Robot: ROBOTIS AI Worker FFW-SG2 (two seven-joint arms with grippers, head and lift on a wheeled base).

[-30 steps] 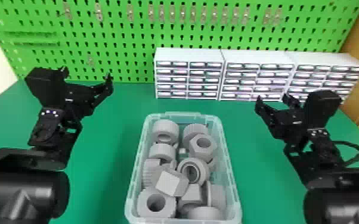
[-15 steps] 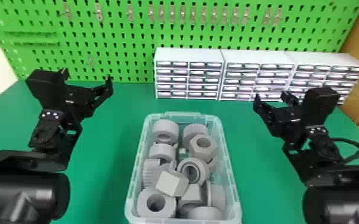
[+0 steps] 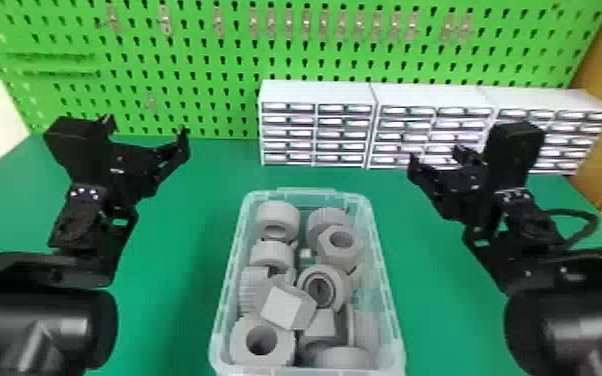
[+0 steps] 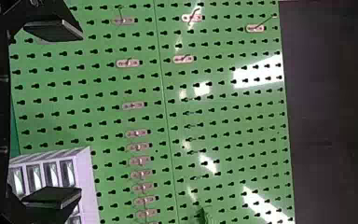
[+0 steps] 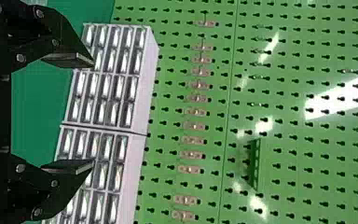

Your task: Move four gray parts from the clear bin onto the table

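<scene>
The clear bin stands at the front middle of the green table and holds several gray parts, among them a hex nut, a faceted block and a ring. My left gripper is held up to the left of the bin, open and empty. To the bin's right, at a similar height, my right gripper is open with nothing held. The left wrist view has the left gripper with its fingers wide apart; in the right wrist view the right gripper has a gap between its fingers.
White drawer cabinets line the table's back edge from the middle to the right, behind the bin and near my right gripper. A green pegboard with small hooks rises behind them. Green table lies on both sides of the bin.
My right gripper has shifted slightly toward the left and up in the head view. The left arm and the parts in the bin look the same.
</scene>
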